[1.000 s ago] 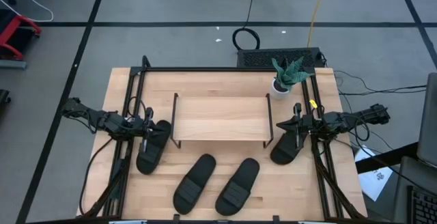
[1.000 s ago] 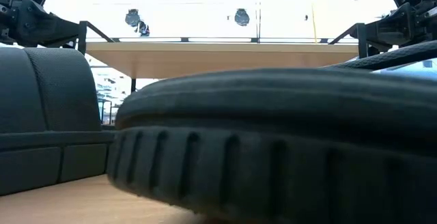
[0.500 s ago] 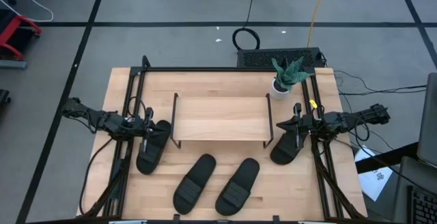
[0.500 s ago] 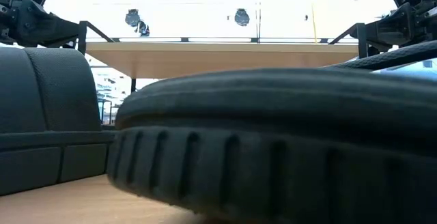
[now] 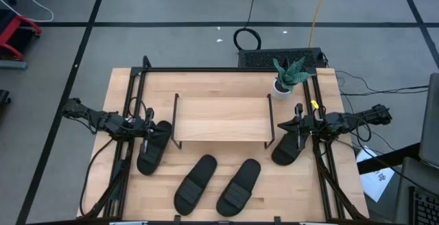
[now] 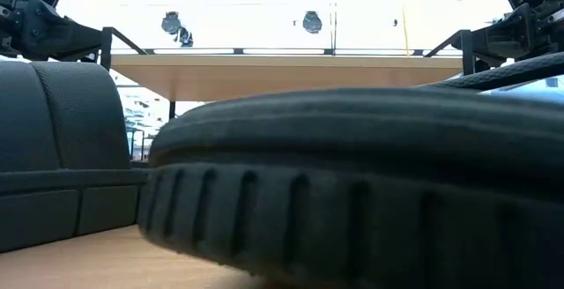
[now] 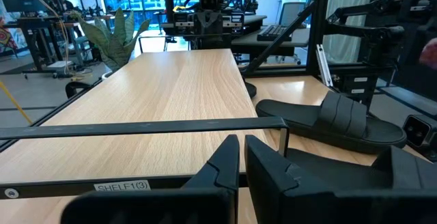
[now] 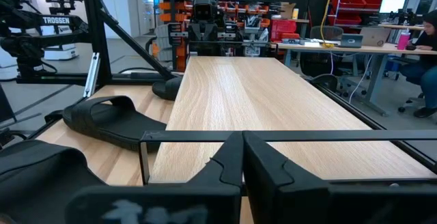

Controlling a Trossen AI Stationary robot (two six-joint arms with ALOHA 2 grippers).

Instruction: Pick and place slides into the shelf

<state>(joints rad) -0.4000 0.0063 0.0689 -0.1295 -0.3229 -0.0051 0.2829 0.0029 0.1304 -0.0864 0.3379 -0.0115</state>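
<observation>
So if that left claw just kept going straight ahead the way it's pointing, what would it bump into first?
Probably the shelf. The left gripper points across its wooden top, fingers nearly together, so its near edge rail comes first, unless the gripper rides just above it. Height is hard to judge.

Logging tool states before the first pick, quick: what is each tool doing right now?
Left tool: closed, holding nothing, above a slide.
Right tool: closed, holding nothing, above another slide.

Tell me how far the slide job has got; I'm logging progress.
Nothing looks done: the shelf holds no slides. All four lie on the table: one by the left tool, one by the right tool, and two in front of the shelf. Both tools look shut, each at its slide; neither is visibly gripped. All four remain.
</observation>
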